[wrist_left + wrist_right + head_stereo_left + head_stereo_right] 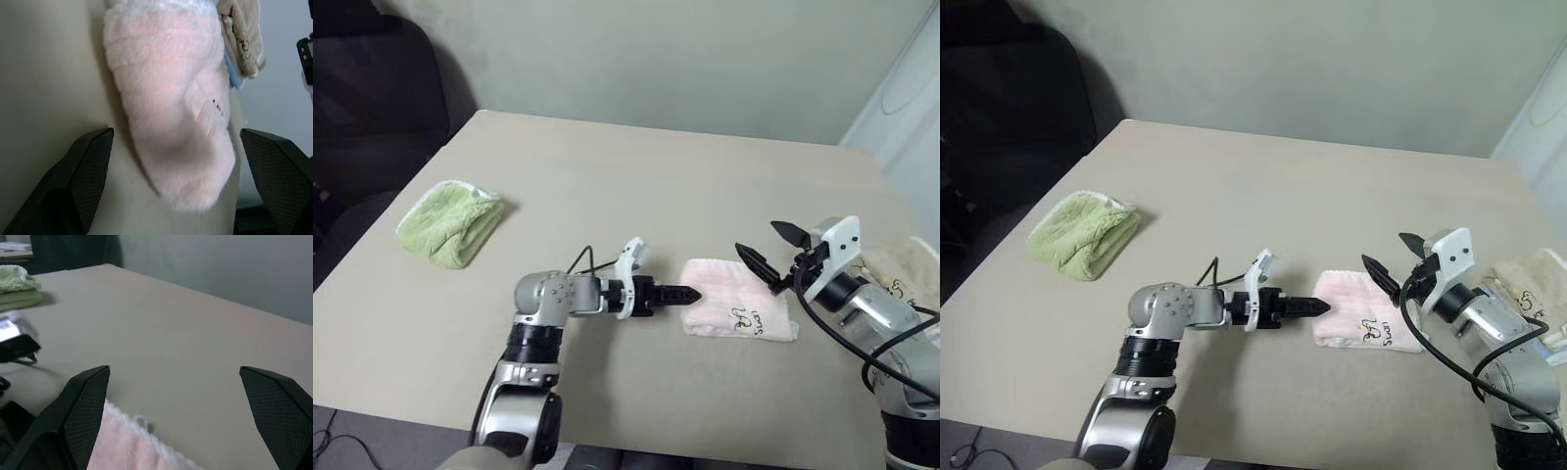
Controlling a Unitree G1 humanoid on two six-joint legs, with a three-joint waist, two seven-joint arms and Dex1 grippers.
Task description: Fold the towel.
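The towel point(736, 311) is pale pink and lies folded into a small thick rectangle on the tan table point(656, 186), right of centre near the front. A dark printed mark shows on its front face. My left gripper point(680, 294) lies low and points right, with its tips at the towel's left end. In the left wrist view its fingers point(88, 166) stand wide open on either side of the towel point(171, 112), holding nothing. My right gripper point(762, 240) hovers open above the towel's far right side. The white scalloped edge point(146, 435) shows below it.
A folded light green towel point(450, 221) lies at the table's left side. A beige towel with a dark print point(901, 269) sits at the right edge, close to my right arm. A dark chair point(372, 88) stands beyond the table's far left corner.
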